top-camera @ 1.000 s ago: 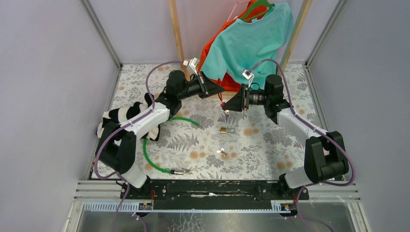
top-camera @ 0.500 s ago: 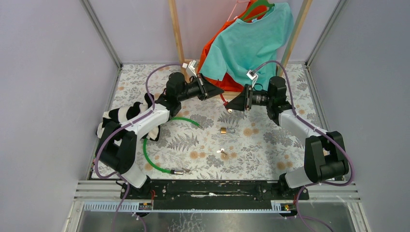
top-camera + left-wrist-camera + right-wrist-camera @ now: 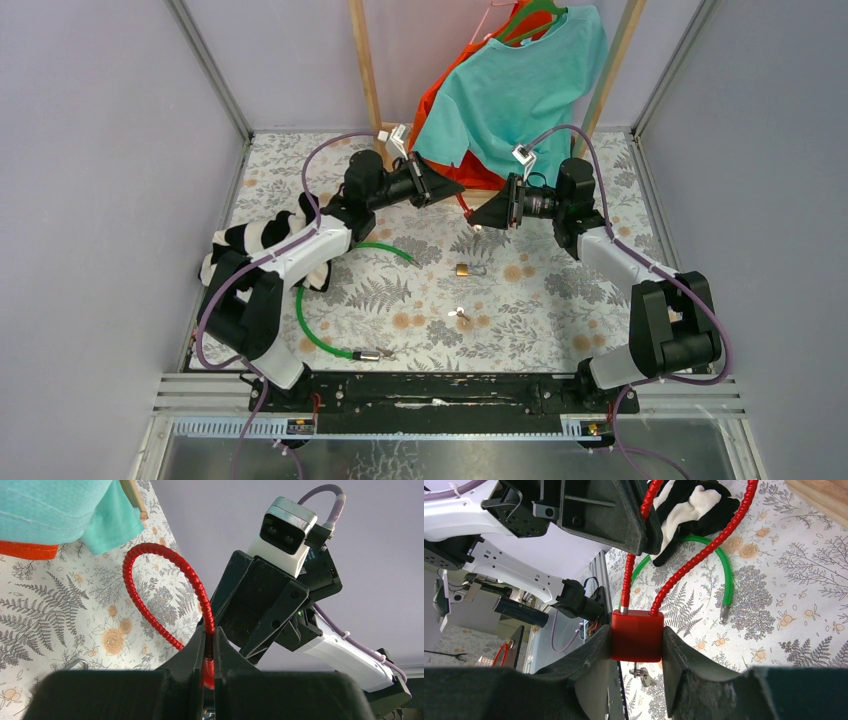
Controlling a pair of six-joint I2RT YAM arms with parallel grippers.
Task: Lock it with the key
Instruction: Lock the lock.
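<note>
The right end effector (image 3: 636,647) clamps a boxy red lock body (image 3: 636,632); the left end effector (image 3: 209,637) pinches its ribbed red cable (image 3: 192,580). A brass padlock (image 3: 463,269) lies on the floral tabletop (image 3: 560,290).

- It was a robot test cell in a lab or workshop, not a home: plain grey panels (image 3: 90,180) set in metal framing (image 3: 210,70) shut the table in at 9, 12 and 3 o'clock.
- Two robot arms (image 3: 310,240) were bolted to a black rail (image 3: 440,390) at 6 o'clock, with purple cables (image 3: 560,127) looped along them.
- A flower-print cloth (image 3: 540,300) covered the table.
- At 12 o'clock a wooden rack (image 3: 363,60) carried a teal shirt (image 3: 520,90) and an orange shirt (image 3: 447,80) on hangers.
- In the right wrist view, a slice of room showed past the table's edge at 9 o'clock, with more hardware (image 3: 519,611), too blurred to name.
</note>
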